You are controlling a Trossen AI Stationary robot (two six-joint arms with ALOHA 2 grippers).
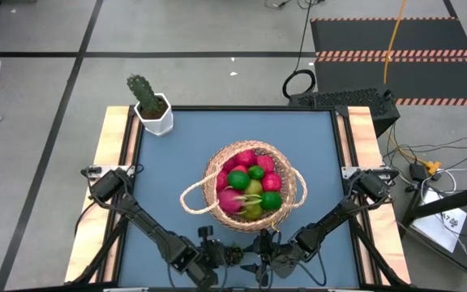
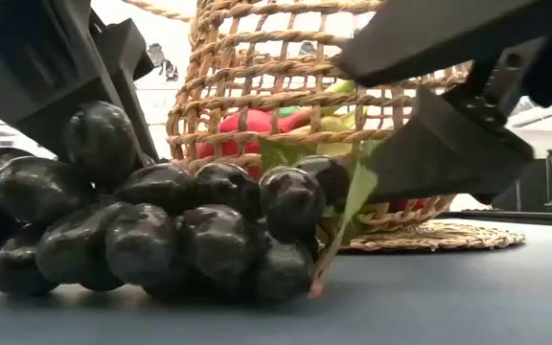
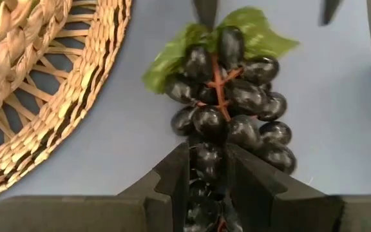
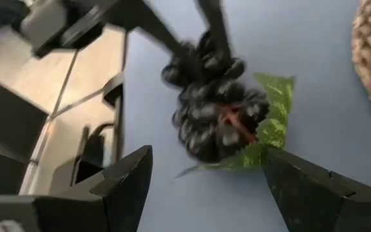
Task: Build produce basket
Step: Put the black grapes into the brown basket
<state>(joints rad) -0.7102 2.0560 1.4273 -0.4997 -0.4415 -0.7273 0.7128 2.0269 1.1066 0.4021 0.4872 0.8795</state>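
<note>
Pinching the grape bunch point(image 3: 227, 109) — left gripper point(image 3: 206, 177) jaws (right gripper point(image 4: 205, 187) jaws spread) beside the basket point(image 1: 286, 174).

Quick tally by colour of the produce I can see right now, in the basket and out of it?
Top layer in the basket, from the high view; anything underneath is hidden:
Red or pink fruit: 7
Green limes: 3
Yellow-green pears: 2
Dark grape bunch, on the table outside the basket, left gripper fingers shut on it: 1
Total: 13
</note>
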